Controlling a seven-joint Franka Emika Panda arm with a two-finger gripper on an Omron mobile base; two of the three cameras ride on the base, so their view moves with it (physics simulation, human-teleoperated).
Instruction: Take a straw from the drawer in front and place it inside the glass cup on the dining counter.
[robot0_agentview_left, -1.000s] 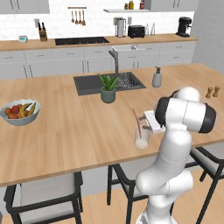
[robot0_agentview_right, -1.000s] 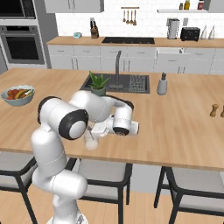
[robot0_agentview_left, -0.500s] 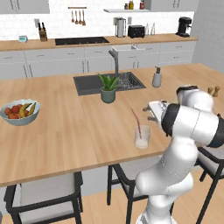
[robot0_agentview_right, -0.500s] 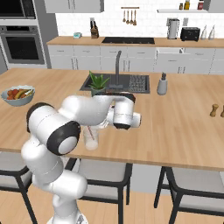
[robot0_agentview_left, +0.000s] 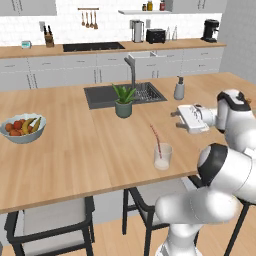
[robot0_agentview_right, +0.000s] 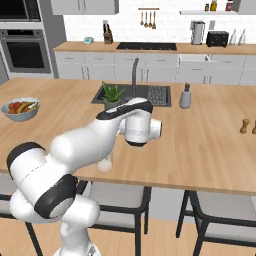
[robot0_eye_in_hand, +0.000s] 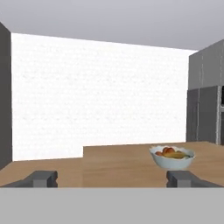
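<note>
Straw (robot0_agentview_left: 156, 141) already standing in the glass cup (robot0_agentview_left: 162, 157), leaning up and to the left past the rim, near the front edge of the dining counter (robot0_agentview_left: 75, 150). Probably very light and thin, with little stiffness; likely to bend or kink if squeezed hard, and prone to tip the way it leans. Best taken, if it ever needs moving, on the straight shaft below the bent top, pinched lightly across its width. Cup looks fragile and smooth-sided; better left untouched, since a nudge near the counter edge could slide it.

Gripper (robot0_agentview_left: 176, 119) up beside the cup's right, well apart from it, pointing along the counter toward the fruit bowl (robot0_eye_in_hand: 172, 157). Fingers (robot0_eye_in_hand: 42, 179) spread wide with nothing between them. Soap dispenser (robot0_agentview_left: 179, 89) and potted plant (robot0_agentview_left: 123, 100) by the sink (robot0_agentview_left: 100, 95), away from the cup. Task seemingly done, judging by where the straw sits.
</note>
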